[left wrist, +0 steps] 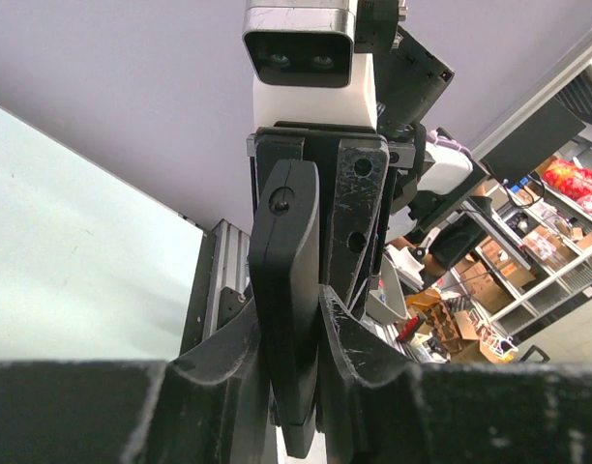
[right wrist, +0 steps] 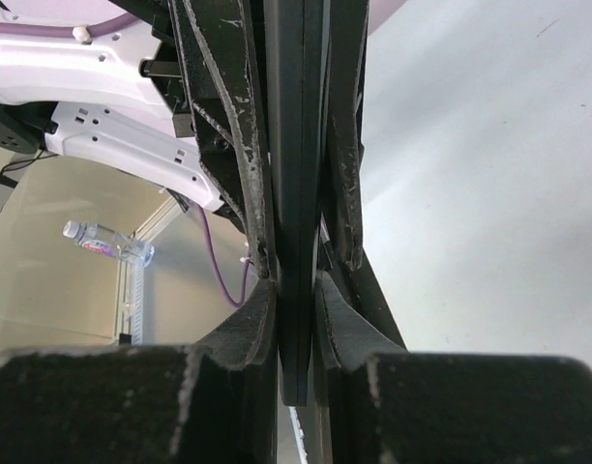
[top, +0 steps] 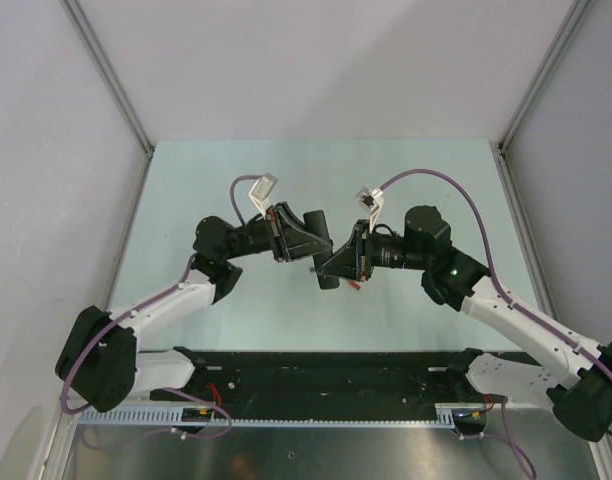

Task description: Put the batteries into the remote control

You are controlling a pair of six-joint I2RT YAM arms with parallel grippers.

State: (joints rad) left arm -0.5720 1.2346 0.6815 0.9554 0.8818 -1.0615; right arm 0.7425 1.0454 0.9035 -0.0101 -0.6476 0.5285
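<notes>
The remote control point(left wrist: 286, 271), a slim black bar, is held in the air over the middle of the table between both grippers. My left gripper point(left wrist: 288, 307) is shut on one end of it. My right gripper point(right wrist: 296, 286) is shut on the other end, where the remote point(right wrist: 296, 193) shows edge-on between the pads. In the top view the two grippers point(top: 308, 240) point(top: 336, 264) meet tip to tip and hide most of the remote. In each wrist view the other gripper's fingers point(left wrist: 362, 213) point(right wrist: 223, 116) clamp the bar just beyond. A red battery lies on the table just right of the remote, and no cover piece is in view.
The pale green table point(top: 236, 170) lies under the arms, walled by grey panels on the left, back and right. A black rail point(top: 316, 375) with both arm bases runs along the near edge.
</notes>
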